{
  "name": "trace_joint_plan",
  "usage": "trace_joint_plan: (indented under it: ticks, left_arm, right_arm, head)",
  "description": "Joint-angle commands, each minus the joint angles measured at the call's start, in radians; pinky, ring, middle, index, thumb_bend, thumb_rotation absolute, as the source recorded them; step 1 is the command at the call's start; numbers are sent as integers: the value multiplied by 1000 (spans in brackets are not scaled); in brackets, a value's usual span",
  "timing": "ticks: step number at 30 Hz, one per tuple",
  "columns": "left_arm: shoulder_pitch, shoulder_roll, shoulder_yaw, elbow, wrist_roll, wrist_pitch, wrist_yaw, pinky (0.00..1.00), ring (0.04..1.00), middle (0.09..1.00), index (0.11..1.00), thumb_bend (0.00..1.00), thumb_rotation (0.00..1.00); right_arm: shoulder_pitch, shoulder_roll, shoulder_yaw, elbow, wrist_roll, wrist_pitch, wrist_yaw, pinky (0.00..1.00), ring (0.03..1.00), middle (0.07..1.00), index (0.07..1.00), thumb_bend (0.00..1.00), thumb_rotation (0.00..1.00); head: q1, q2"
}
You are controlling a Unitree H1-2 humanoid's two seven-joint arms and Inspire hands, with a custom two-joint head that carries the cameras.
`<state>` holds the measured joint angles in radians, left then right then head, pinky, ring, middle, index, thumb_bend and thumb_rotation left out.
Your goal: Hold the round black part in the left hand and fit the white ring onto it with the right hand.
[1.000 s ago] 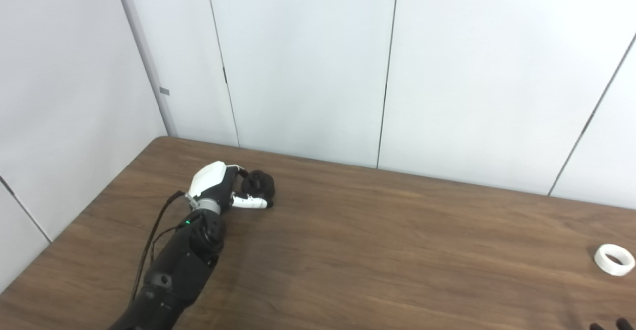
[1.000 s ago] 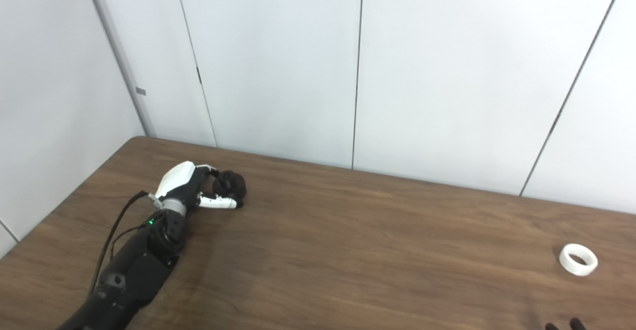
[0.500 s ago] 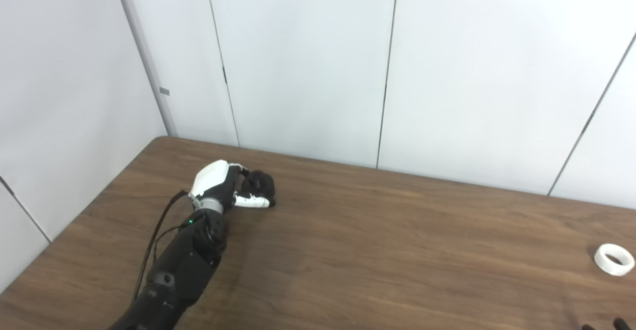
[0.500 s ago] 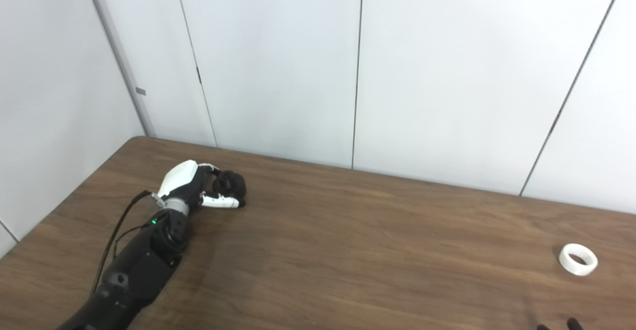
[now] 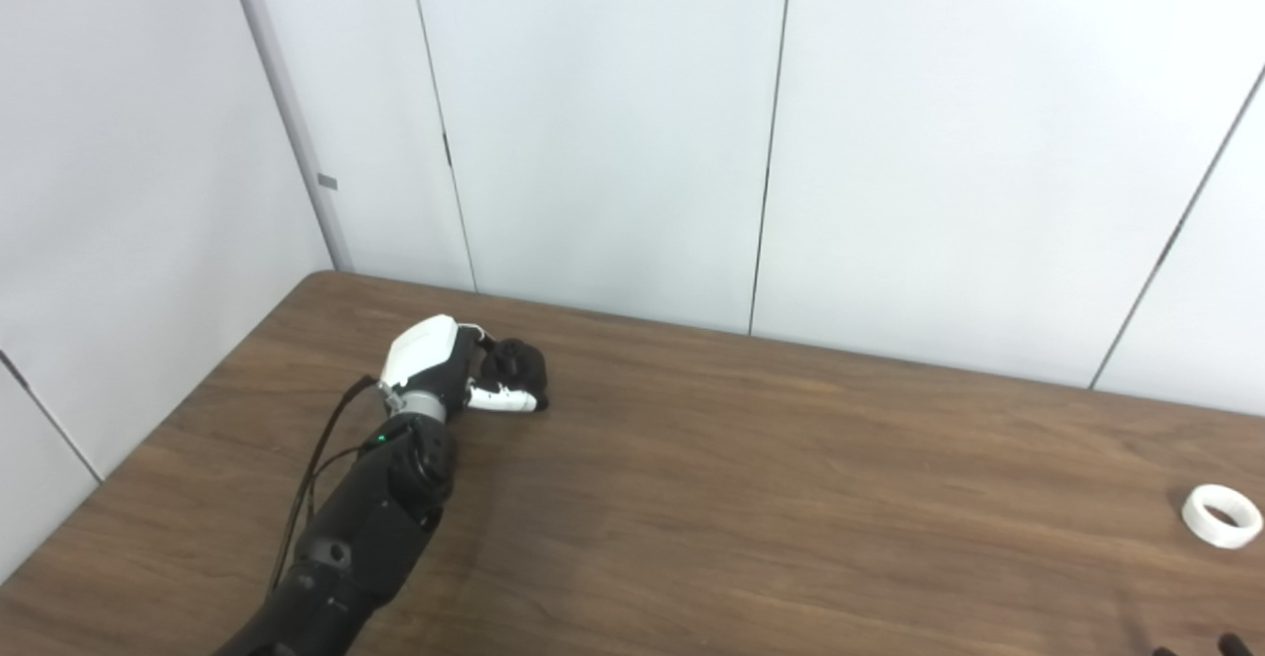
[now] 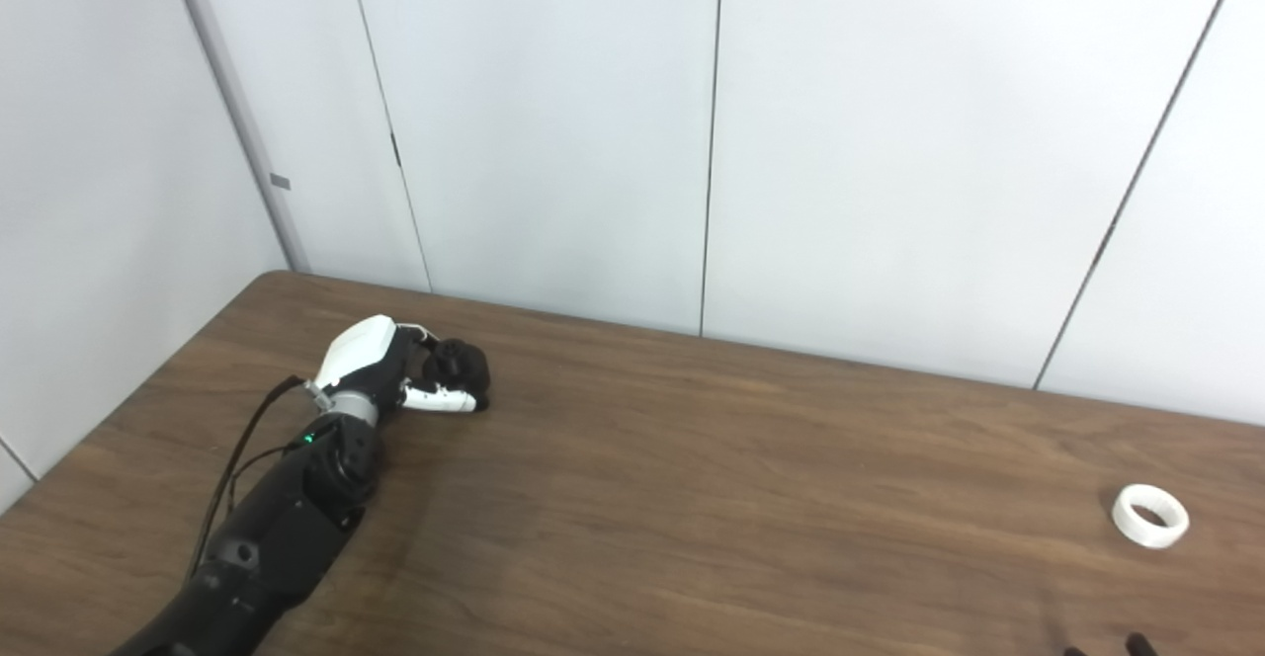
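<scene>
The round black part [image 5: 521, 364] rests on the brown table [image 5: 751, 478] at the far left. My left hand [image 5: 445, 371] lies against it, white-backed, with the fingers curled over its top and the thumb [image 5: 502, 400] along its near side. The white ring [image 5: 1222, 516] lies flat on the table at the far right, with nothing touching it. Of my right hand [image 6: 1122, 647] only dark fingertips show at the bottom edge, well short of the white ring [image 6: 1149, 516].
White wall panels [image 5: 613, 123] stand right behind the table's far edge and along its left side. A black cable [image 5: 314, 458] runs along my left forearm.
My left forearm has pushed slightly forward, the hand staying wrapped on the black part. The right fingertips have sunk lower at the bottom edge. The ring has not moved.
</scene>
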<state>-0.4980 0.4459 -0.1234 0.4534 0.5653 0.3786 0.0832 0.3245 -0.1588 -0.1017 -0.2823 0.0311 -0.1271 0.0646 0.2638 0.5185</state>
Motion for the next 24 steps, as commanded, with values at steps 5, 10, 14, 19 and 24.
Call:
trace_joint_plan:
  ticks: [5,10,14,19,24]
  left_arm:
    - [-38,23,21,-7,-6,-43,46,1000,915,795,486,527,59]
    - [-36,26,12,-5,0,-42,57,1000,899,781,485,523,51]
    - [-32,27,9,-10,6,-37,62,1000,895,776,485,523,51]
    - [-26,36,3,-11,19,-46,78,1000,883,767,485,523,52]
    - [-6,36,6,-43,32,-57,105,1000,885,769,484,524,52]
  right_arm:
    - [7,-3,-3,-38,4,-4,0,952,919,876,999,421,1000]
    - [7,1,-3,-43,12,6,0,953,926,878,1000,431,1000]
    - [7,2,-3,-40,11,3,-2,953,925,875,998,436,1000]
    - [7,3,-2,-41,8,-1,-2,974,921,869,1000,442,1000]
    - [1,-9,10,-28,60,-21,33,977,952,904,999,441,1000]
  head:
    - [1,1]
    - [1,1]
    - [1,1]
    - [-17,10]
    - [-32,16]
